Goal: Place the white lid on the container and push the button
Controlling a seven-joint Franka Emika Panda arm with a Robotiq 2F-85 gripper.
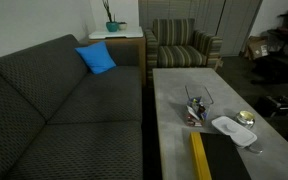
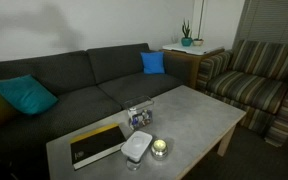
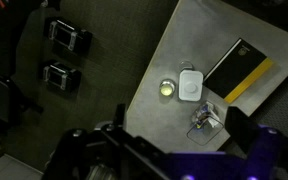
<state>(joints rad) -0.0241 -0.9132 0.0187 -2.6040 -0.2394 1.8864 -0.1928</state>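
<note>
The white lid (image 1: 227, 126) sits on a small clear canister on the grey table, apart from the container; it also shows in an exterior view (image 2: 137, 146) and the wrist view (image 3: 192, 85). The see-through container (image 1: 197, 108) with red-orange low down stands uncovered beside it in both exterior views (image 2: 140, 115) and the wrist view (image 3: 206, 118). My gripper (image 3: 179, 138) hangs high above the table, its dark fingers wide apart and empty. It does not show in the exterior views. I can make out a round button in the middle of the lid.
A small round yellowish tin (image 1: 246, 117) (image 2: 160, 148) (image 3: 167, 88) sits next to the lid. A black and yellow book (image 1: 209, 160) (image 2: 94, 143) (image 3: 239, 68) lies near the table end. A dark sofa (image 1: 54, 100) runs along the table (image 1: 174, 90); a striped armchair (image 2: 254, 75) stands beyond.
</note>
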